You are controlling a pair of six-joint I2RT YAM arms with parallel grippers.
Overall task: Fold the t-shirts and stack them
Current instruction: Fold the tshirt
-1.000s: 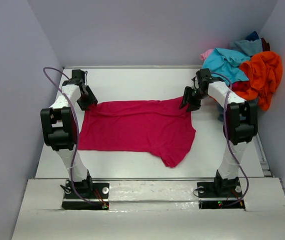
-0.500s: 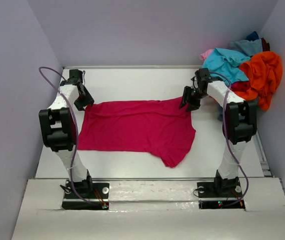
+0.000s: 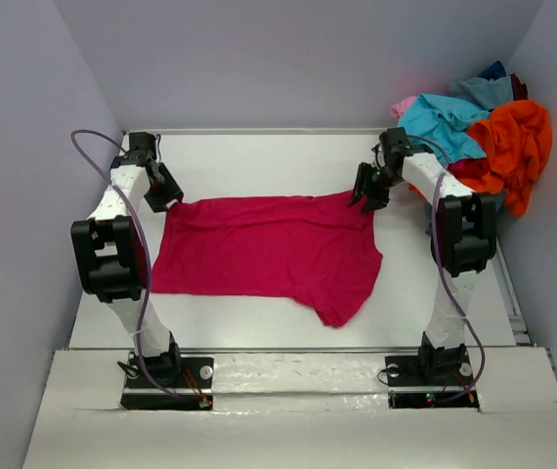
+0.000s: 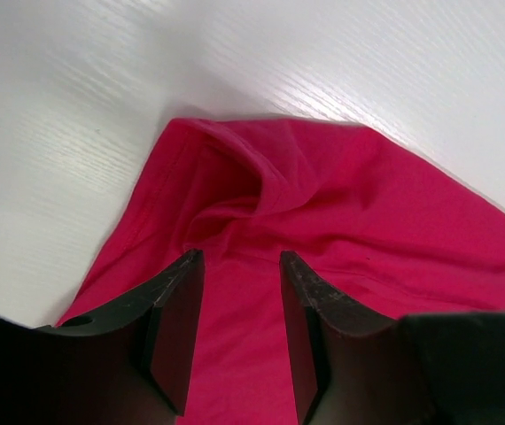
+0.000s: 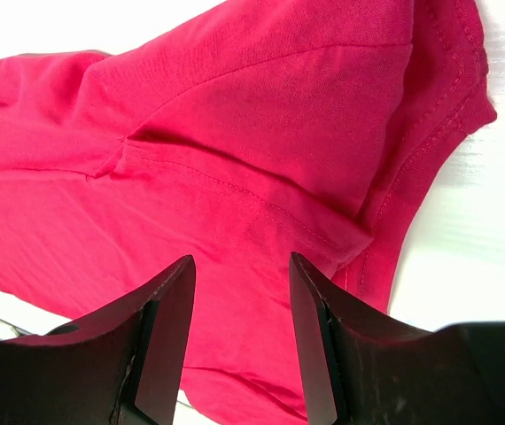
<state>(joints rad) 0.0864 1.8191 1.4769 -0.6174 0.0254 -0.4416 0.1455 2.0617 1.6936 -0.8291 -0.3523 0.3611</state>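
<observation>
1. Crimson t-shirt (image 3: 269, 249) lies spread flat mid-table (image 3: 259, 161), same spot as 1 s ago.
2. L gripper (image 3: 164, 188) has drawn back a bit twd far-left and is now just off the shirt's far-left corner. Jaws partly apart, nothing betw. them.
3. R gripper (image 3: 369, 191) has edged slightly back and sits over the far-right sleeve. Jaws partly apart, empty.
4. Pile of other t-shirts (image 3: 474, 132) in far-right corner, unchanged.

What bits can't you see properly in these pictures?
- Top view: the heap of t-shirts overlaps itself and the right arm covers its lower edge, so their number is unclear.
- Left wrist view: the left gripper hides the crimson t-shirt beneath it; the frame cuts the rest.
- Right wrist view: the right gripper does likewise.
</observation>
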